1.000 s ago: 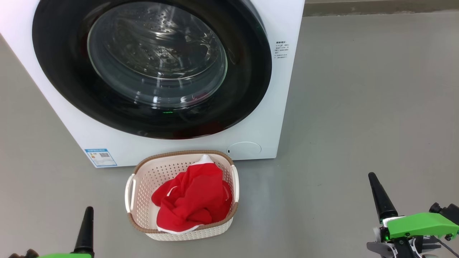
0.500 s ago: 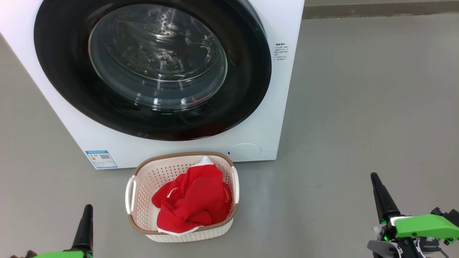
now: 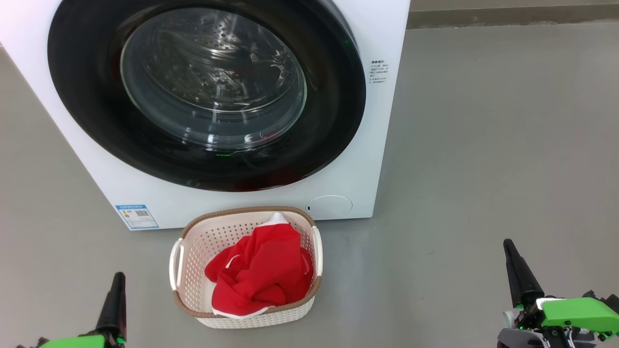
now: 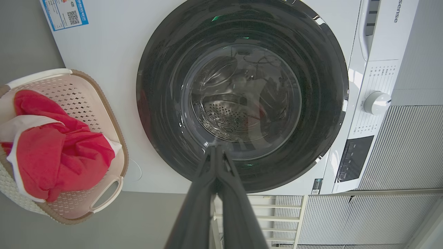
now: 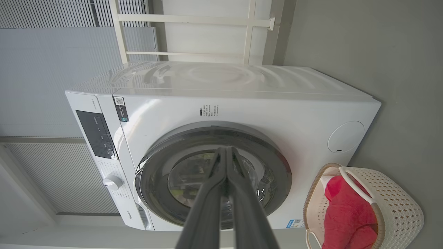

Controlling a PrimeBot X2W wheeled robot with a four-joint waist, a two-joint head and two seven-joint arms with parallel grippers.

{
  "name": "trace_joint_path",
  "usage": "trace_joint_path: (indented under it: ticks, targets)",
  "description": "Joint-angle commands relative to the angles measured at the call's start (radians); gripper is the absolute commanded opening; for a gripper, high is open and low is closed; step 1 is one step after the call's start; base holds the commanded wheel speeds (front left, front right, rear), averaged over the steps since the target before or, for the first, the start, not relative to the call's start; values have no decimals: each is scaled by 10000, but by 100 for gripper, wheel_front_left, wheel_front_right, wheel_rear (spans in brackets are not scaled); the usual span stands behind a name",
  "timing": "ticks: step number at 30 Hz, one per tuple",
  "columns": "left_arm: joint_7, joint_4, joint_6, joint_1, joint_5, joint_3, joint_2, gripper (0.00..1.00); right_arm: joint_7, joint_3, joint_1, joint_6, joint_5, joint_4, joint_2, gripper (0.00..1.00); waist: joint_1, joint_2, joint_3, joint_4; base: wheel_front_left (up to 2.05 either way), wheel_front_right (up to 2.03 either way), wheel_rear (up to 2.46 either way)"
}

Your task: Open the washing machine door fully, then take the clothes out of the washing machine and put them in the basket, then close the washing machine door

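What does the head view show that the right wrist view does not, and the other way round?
Head view alone of the two: the left gripper, shut, at the lower left. Right wrist view alone of the two: the washing machine's dark control panel, its white knob and its top. Both: the closed black door, the basket holding the red clothes, and the shut right gripper.

Washing machine door [image 3: 333, 121] shut; clothes [image 3: 261, 275] heaped in basket [image 3: 198, 251] just before it.
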Motion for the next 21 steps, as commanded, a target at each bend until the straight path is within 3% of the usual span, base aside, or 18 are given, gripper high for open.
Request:
trace_joint_path:
  ticks: [1, 21]
  targets:
    - [57, -194, -105, -401, -40, 348, 152, 0, 42, 166, -98, -9, 83, -306, -11, 0, 0, 0, 0, 0, 0, 0, 0]
    - [65, -194, -105, -402, -32, 357, 145, 0, 63, 141, -100, -9, 62, -304, 6, 0, 0, 0, 0, 0, 0, 0, 0]
